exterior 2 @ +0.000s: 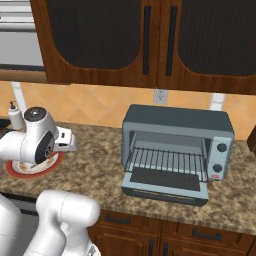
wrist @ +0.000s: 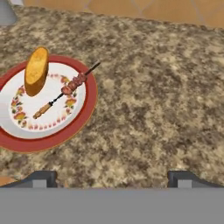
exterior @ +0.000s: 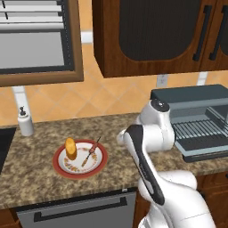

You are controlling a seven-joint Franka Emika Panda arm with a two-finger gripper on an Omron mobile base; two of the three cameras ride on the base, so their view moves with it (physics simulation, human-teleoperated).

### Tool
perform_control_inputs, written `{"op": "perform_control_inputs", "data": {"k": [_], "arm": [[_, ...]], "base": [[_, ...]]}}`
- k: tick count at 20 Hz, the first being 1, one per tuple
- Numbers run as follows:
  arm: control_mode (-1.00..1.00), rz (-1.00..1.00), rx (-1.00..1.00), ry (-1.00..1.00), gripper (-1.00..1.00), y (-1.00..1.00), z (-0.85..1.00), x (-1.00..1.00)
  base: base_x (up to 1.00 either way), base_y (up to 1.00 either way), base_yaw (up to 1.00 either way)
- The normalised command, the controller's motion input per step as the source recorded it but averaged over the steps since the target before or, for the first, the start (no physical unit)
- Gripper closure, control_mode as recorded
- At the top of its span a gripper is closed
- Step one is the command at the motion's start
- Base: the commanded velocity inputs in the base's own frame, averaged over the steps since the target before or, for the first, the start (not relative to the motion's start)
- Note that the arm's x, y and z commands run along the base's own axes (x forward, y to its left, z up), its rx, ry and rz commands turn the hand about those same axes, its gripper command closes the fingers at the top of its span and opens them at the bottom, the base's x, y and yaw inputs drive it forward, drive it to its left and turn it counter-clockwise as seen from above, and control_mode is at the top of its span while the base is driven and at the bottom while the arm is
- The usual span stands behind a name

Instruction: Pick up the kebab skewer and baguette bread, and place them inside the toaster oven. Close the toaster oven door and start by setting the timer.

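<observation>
two foods share a red-rimmed plate (exterior: pixel 57 164) on the speckled granite counter (exterior: pixel 35 178): the baguette bread (exterior: pixel 70 148) lies on the plate's left part, and the kebab skewer (exterior: pixel 91 152) lies slantwise across its right part, its dark tip reaching out past the rim. in the hand view the baguette bread (wrist: pixel 36 71) and the kebab skewer (wrist: pixel 65 90) lie just beside each other without touching, on the plate (wrist: pixel 83 117) at the upper left. the gripper (wrist: pixel 111 177) hangs above bare counter (wrist: pixel 153 109) to the right of the plate, its two dark fingertips (wrist: pixel 40 177) set wide apart with nothing between them. the toaster oven (exterior 2: pixel 177 150) stands well off to the right along the counter, against the orange tiled wall, with two knobs on its right face. the toaster oven door (exterior 2: pixel 165 187) is dropped flat in front, and the wire rack (exterior 2: pixel 167 162) shows inside the open cavity. in the left base view the toaster oven (exterior: pixel 191 113) sits at the right edge with the toaster oven door (exterior: pixel 205 149) down. a white soap dispenser (exterior: pixel 25 121) stands at the back of the counter to the left of the plate. dark wooden wall cabinets (exterior 2: pixel 140 40) hang above.
</observation>
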Motion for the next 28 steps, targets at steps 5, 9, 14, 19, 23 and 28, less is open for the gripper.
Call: {"op": "perform_control_inputs", "data": {"k": [5,9,14,19,23,28], "arm": [[-1.0,-0.04,0.0,0.05,-1.0,1.0,-0.03,0.27],[-1.0,0.0,0.0,0.12,-1.0,1.0,-0.13,0.31],[-1.0,0.0,0.0,0.16,-1.0,1.0,-0.15,0.73],[-1.0,0.0,0.0,0.07,-1.0,0.9,-0.35,0.63],[-1.0,0.0,0.0,0.0,-1.0,0.37,-0.42,0.64],[-1.0,0.0,0.0,0.0,-1.0,0.0,-0.38,0.3]], "base": [[0.0,0.0,0.0],[0.0,0.0,0.0],[0.0,0.0,0.0],[0.0,0.0,0.0],[0.0,0.0,0.0],[0.0,0.0,0.0]]}}
